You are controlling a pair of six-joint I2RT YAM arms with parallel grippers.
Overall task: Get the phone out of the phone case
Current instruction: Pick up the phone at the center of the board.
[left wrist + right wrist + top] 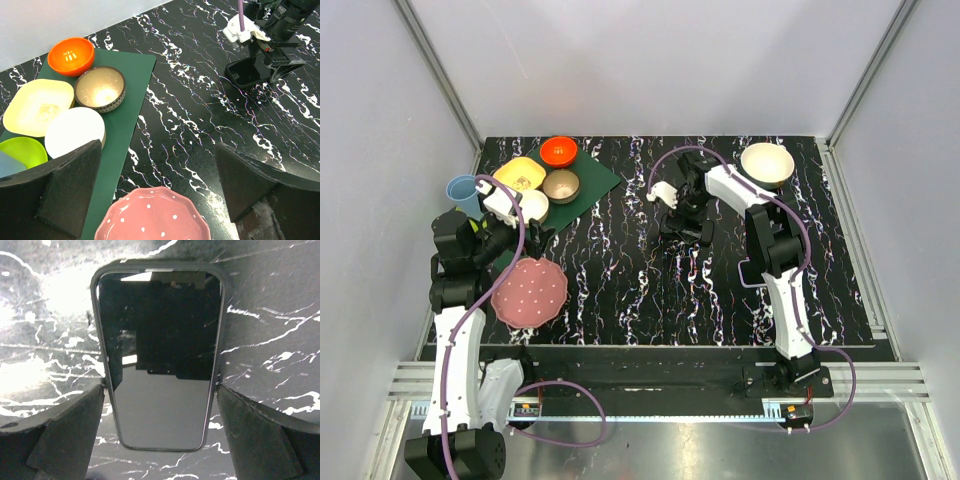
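A black phone [160, 360] lies screen up in a dark case [98, 315] on the black marbled table. My right gripper [160, 410] hangs low over it, open. Its fingers [70, 430] stand on either side of the phone's near end, close to the case's sides. In the top view the right gripper [685, 215] is at the middle back of the table, with the phone [692, 233] under it. The phone also shows in the left wrist view [247, 72]. My left gripper [525, 240] [157, 185] is open and empty at the left, above a pink plate.
A pink dotted plate [528, 292] lies front left. A green mat [590, 185] at back left carries an orange bowl [558, 151], a brown bowl [561, 185], a yellow dish [519, 175] and a white bowl [533, 205]. A blue cup [463, 190] stands beside it. A cream bowl [767, 163] sits back right.
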